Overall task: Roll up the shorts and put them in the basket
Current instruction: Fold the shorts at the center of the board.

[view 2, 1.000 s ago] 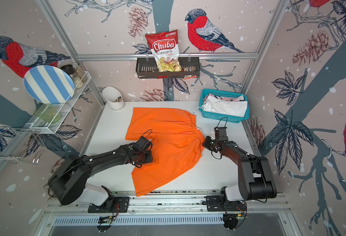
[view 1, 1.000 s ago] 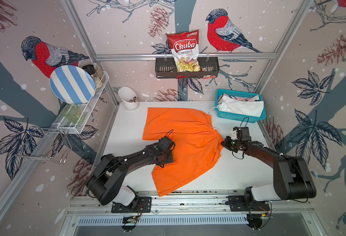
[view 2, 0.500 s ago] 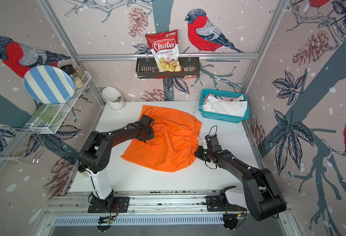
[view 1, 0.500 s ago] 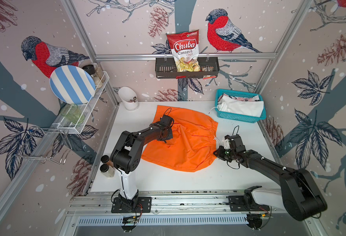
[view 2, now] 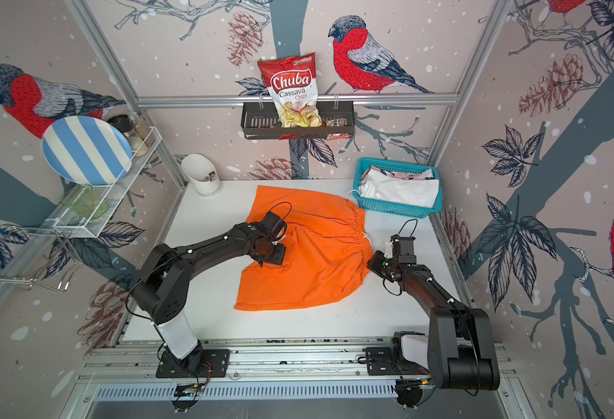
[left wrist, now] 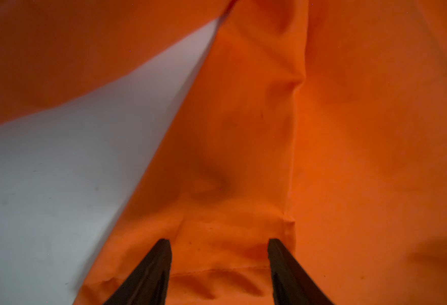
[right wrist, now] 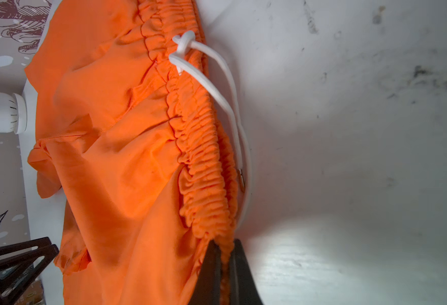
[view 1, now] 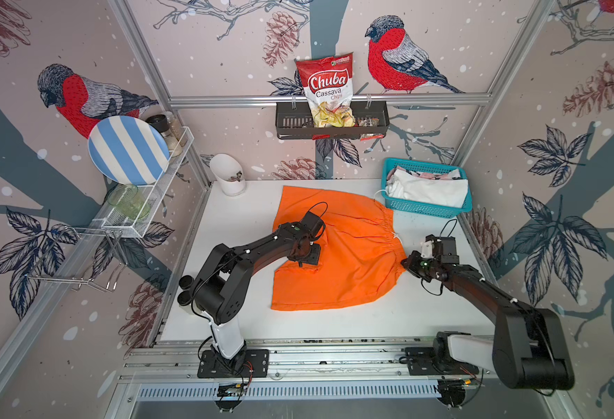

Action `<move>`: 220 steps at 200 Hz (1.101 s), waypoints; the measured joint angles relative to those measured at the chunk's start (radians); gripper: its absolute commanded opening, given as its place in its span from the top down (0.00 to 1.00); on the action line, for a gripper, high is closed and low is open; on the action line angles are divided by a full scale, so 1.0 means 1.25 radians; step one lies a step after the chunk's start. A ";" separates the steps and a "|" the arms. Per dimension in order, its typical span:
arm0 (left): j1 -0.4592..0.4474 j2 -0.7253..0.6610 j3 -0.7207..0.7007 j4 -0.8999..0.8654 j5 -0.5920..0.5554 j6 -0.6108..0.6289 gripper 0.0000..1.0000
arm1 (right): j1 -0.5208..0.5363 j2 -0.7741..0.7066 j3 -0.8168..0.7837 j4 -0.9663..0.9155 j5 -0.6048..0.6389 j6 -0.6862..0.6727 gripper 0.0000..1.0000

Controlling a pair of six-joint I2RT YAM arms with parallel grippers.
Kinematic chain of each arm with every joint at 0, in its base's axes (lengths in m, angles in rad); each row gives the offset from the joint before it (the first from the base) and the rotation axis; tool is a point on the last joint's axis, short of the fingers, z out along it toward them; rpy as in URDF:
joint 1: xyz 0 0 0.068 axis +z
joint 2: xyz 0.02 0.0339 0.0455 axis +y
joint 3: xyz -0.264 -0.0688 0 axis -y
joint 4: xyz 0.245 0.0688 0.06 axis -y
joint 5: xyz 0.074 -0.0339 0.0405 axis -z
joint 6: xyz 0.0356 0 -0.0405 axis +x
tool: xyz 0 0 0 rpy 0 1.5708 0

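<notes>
Shorts (view 1: pixel 349 268) lie at desk (view 1: pixel 334 324) centre; we note left gripper (left wrist: pixel 218 241) parted over hem, right gripper (right wrist: pixel 224 241) pinching waistband (right wrist: pixel 203 158).

The left claw (left wrist: pixel 218 241) is swinging back toward its base and opening, dropping the hem (left wrist: pixel 217 269) of the orange shorts (view 1: pixel 349 268) between its fingers. From there across to the right claw (right wrist: pixel 223 241), the cloth is spreading flatter and wider than a moment ago.

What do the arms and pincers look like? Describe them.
The left arm and right arm are matte black with white base segments, looping black cables and green wrist lights. The left pincer and right pincer have dark tapered fingers.
</notes>
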 measured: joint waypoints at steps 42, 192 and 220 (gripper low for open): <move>-0.038 0.051 0.030 -0.005 0.020 0.033 0.34 | -0.006 0.000 0.002 -0.008 -0.013 -0.010 1.00; 0.160 0.004 0.097 -0.014 -0.053 0.027 0.90 | 0.013 -0.006 -0.002 -0.030 -0.035 -0.025 1.00; 0.271 0.021 0.128 0.007 -0.096 -0.009 0.48 | 0.092 0.001 0.005 -0.024 -0.032 -0.020 1.00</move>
